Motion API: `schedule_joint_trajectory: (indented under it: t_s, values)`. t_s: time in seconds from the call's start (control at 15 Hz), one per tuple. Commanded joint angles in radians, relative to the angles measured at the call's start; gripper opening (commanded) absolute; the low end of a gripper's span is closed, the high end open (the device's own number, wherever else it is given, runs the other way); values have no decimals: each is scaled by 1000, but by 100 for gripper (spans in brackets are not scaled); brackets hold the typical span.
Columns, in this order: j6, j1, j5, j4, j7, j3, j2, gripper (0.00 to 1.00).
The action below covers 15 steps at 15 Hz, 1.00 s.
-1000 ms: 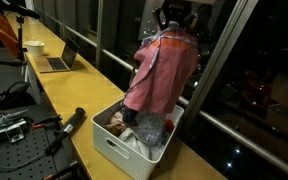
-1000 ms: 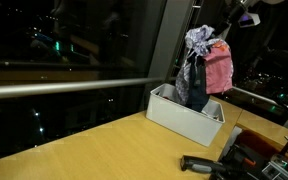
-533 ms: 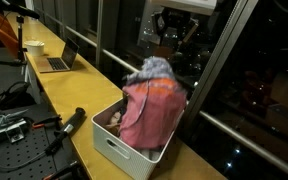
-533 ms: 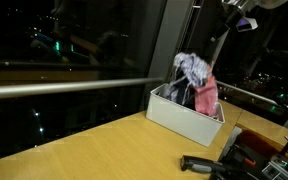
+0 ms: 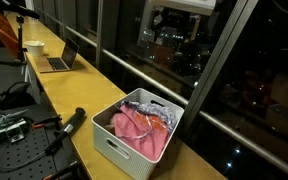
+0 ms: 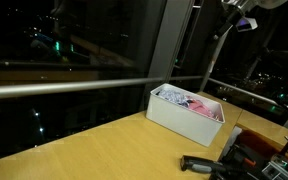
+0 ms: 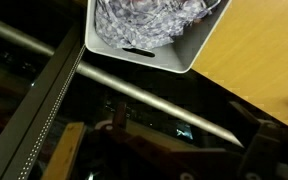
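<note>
The long wooden worktop (image 5: pixel 76 100) runs beside a dark window wall, with a metal railing (image 7: pixel 159 95) following its far edge. It shows in both exterior views.

The arm (image 6: pixel 244 8) hangs high above the worktop, over the end where the bin stands and well clear of it.

A white rectangular bin (image 5: pixel 119 150) sits on the worktop close to the railing, upright and open at the top. In an exterior view (image 6: pixel 181 120) its long plain side faces the camera. In the wrist view only one end of it (image 7: pixel 134 55) shows at the top of the picture.

Inside the bin lies a heap of clothes (image 5: pixel 136 124). Pink cloth is uppermost, with a pale patterned piece towards the window side (the wrist view shows mostly that grey, patterned cloth). The heap sits wholly within the bin walls and rises about level with the rim.

Further along the worktop, well apart from the bin, stands an open laptop (image 5: pixel 60 60), with a white cup (image 5: pixel 34 47) beyond it. A black handled tool (image 5: pixel 72 121) lies near the bin's corner.

The fingers (image 7: pixel 117 130) show only dimly in the wrist view, as two dark uprights at the bottom of the picture. They seem to stand wide apart with nothing between them, and nothing hangs from them in either exterior view.
</note>
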Motion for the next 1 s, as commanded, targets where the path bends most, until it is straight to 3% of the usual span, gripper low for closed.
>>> schedule_joint_trajectory:
  t_s: [0.0, 0.93]
  values:
    - [0, -5, -1, 1, 1, 5, 0, 100]
    - [13, -4, -1, -16, 1, 4, -9, 100]
